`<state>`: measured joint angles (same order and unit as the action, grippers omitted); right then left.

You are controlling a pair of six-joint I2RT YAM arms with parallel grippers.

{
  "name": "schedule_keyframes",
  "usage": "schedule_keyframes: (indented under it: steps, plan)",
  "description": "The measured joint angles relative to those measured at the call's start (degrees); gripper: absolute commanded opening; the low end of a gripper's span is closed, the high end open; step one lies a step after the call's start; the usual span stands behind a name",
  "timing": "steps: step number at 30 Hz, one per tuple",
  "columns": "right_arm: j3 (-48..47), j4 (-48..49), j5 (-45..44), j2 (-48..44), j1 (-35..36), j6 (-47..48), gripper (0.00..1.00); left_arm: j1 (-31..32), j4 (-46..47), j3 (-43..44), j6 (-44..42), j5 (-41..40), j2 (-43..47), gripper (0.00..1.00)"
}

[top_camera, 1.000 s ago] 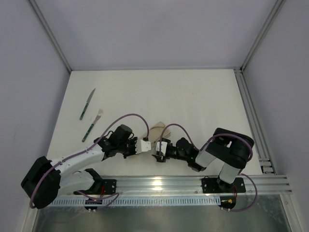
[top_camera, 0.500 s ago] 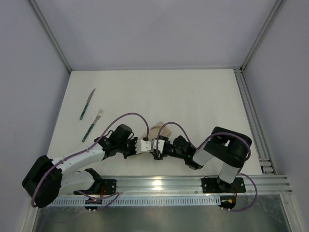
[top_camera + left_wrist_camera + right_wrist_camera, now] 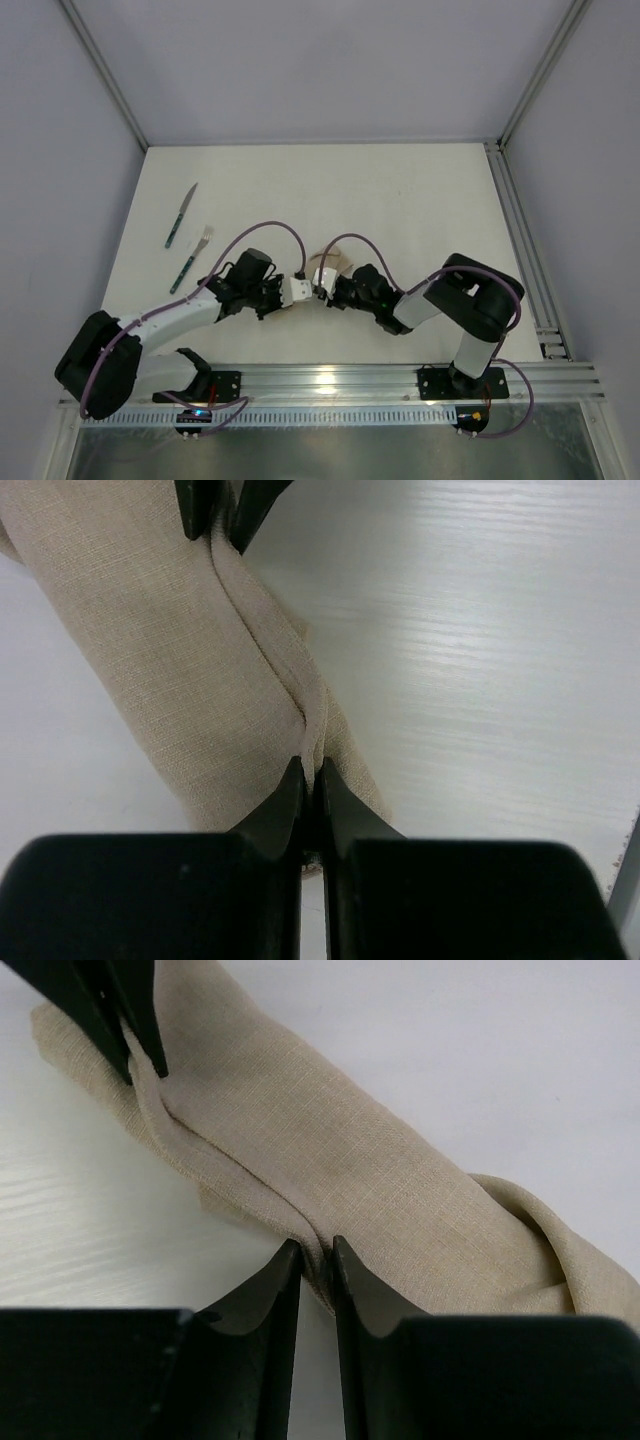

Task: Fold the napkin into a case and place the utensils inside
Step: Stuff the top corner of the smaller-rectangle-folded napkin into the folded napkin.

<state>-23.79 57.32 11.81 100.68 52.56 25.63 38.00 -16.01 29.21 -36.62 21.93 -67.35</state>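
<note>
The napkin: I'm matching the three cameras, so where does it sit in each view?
Top external: napkin at centre, partly hidden by both grippers.
Left wrist: napkin runs from upper left to bottom centre.
Right wrist: napkin runs from upper left to right edge.
Shared landmark: the raised fold pinched by left gripper and right gripper.

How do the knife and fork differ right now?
The knife lies farther back; the fork lies nearer the left arm. The knife ends in a blade, the fork in tines. Both have teal handles and lie roughly parallel, metal ends pointing away.
</note>
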Motion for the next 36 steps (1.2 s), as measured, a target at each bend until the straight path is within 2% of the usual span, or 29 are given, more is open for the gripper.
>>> schedule_keyframes:
  steps: [7, 10, 11, 14, 17, 20, 24, 29, 34, 36]
  plan:
    - [-6.56, -6.62, 2.25, 1.09, -6.97, -0.81, 0.21, -2.75, 4.46, 5.18, 0.24, -1.20, -8.28, 0.00]
    - [-8.66, -9.22, 2.51, 1.51, -9.18, -1.46, 0.33, -3.23, 6.23, 6.91, 0.22, -1.73, -11.10, 0.00]
    - [-9.16, -9.88, 2.43, 1.51, -9.66, -1.68, 0.42, -3.32, 6.49, 7.26, 0.22, -1.88, -11.69, 0.00]
    - [-9.05, -10.75, 2.49, 0.57, -10.03, -1.99, 0.56, -3.28, 6.43, 7.41, 0.22, -1.97, -12.00, 0.00]
    - [-6.84, -11.43, 3.82, -3.28, -9.99, -3.02, 0.59, -3.26, 6.36, 7.41, 0.24, -1.97, -11.72, 0.01]
    - [-5.86, -13.31, 4.61, -8.04, -9.92, -8.46, 0.59, -3.26, 6.36, 7.41, 0.46, -1.99, -10.86, 0.01]
    - [-6.86, -17.79, 4.55, -13.62, -9.92, -23.32, 0.57, -3.26, 6.36, 7.41, 1.07, -2.01, -10.67, 0.01]
    - [-5.35, -17.62, 2.43, -17.11, -9.92, -50.03, 0.53, -3.26, 6.38, 7.41, 2.14, -2.23, -10.16, 0.01]
    - [-0.76, -10.49, 0.92, -11.89, -9.22, -75.45, 0.53, -3.26, 6.40, 7.41, 2.82, -2.43, -9.16, 0.01]
    - [-0.94, -8.98, -0.24, -8.66, -7.96, -81.59, 0.53, -3.26, 6.43, 7.41, 2.99, -2.43, -8.98, 0.01]
